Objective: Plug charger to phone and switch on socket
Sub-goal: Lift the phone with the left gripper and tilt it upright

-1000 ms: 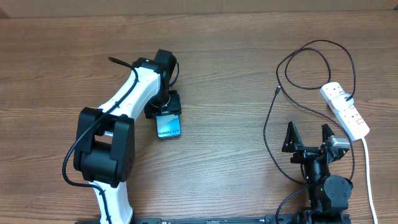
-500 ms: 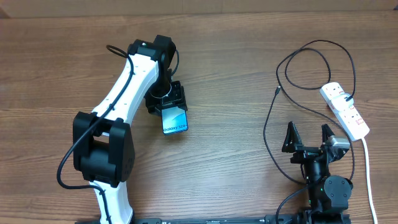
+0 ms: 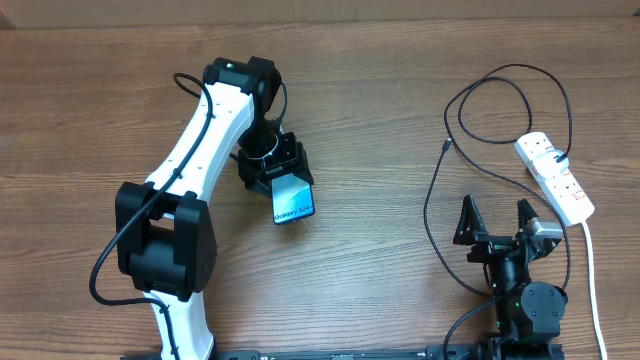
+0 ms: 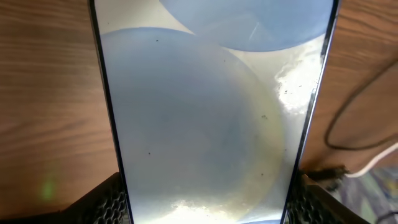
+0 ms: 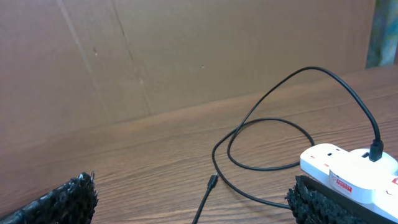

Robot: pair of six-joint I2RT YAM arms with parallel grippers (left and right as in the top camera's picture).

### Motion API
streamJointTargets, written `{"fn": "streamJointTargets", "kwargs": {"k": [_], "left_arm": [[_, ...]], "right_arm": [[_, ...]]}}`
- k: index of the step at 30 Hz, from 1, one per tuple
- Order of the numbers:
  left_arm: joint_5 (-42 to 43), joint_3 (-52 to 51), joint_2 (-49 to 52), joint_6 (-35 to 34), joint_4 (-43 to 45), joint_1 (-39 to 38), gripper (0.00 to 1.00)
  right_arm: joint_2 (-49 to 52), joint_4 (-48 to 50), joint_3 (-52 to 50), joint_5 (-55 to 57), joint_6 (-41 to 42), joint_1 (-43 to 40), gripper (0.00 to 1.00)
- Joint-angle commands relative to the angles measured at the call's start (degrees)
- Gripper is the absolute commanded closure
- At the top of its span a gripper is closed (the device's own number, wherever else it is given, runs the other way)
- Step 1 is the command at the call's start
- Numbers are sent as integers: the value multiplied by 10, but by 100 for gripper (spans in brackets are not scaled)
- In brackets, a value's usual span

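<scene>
Closest to us, the right gripper (image 3: 495,212) waits raised near its base with its fingers spread wide and nothing between them, and the black charger cable (image 3: 428,212) runs just past it. Further out on the other side, the left gripper (image 3: 282,170) is clamped across the phone (image 3: 293,200), its pads (image 4: 107,200) pressing the two long edges. The lit screen is tilted and appears to be off the wooden table (image 3: 380,80). We judge the step in hand to be bringing the phone to the cable's free connector (image 3: 444,147), which lies well apart to the right. To do this well, we keep the squeeze on the edges and set the phone flat within the right arm's reach, with its port end towards the connector. We cannot tell which end that is. Beyond, the plug (image 5: 376,149) already sits in the white power strip (image 3: 555,178), so its switches come last.
</scene>
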Motion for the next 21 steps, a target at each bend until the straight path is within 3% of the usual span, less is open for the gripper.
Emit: {"fn": "streamJointTargets", "kwargs": {"k": [1,10,21], "left_arm": [[63,19,3,1,-11,3,55],[94,19,3,16,-70,3,55],[146,19,3,27,-81,2,56]], "right_arm": [[-5,3,-6,1,-4,-1,0],[-5,3,-6,1,-4,-1,0],[-5,3,-6,1,-4,-1,0]]}}
